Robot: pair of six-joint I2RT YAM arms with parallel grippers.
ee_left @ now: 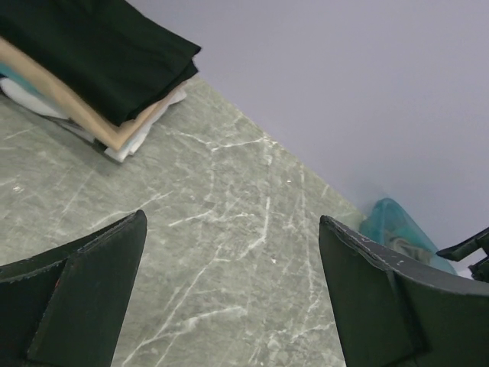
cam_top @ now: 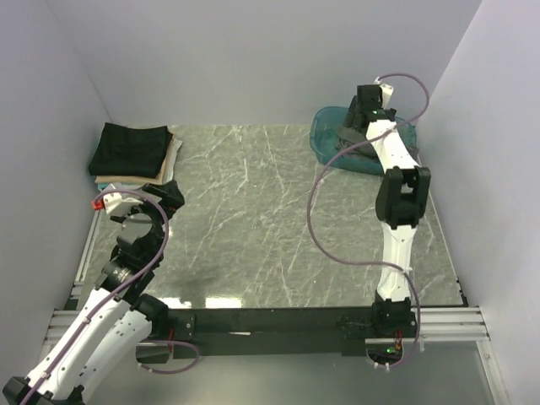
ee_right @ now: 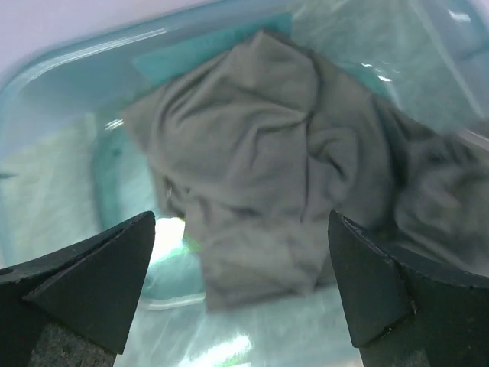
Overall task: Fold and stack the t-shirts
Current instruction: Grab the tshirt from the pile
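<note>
right gripper (ee_right: 241, 229) wide over grey t-shirt (ee_right: 260, 153) in teal tub (ee_right: 69, 84) | left gripper (ee_left: 233, 222) wide, near folded stack (ee_left: 99, 61)

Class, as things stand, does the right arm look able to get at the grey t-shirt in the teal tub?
Probably yes: the right gripper hangs open above the crumpled grey t-shirt in the teal tub, with nothing between them.

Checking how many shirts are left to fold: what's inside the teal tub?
One crumpled grey t-shirt lies inside the teal tub, with the right claw open above it. Whether more lies beneath cannot be seen; the cloth covers it.
</note>
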